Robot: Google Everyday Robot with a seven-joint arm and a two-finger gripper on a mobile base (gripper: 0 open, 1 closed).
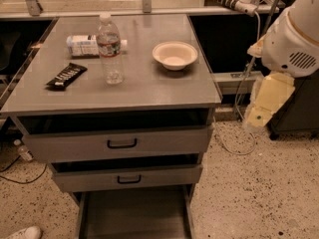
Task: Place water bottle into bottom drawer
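Water bottle (109,49) clear, upright, gripper (258,116) far right

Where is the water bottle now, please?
The water bottle stands on the cabinet top, left of the bowl; the gripper hangs beyond its right edge.

Water bottle (109,51) upright on cabinet top (149,91); bottom drawer (133,218) open; hand (257,117) hangs well apart at right.
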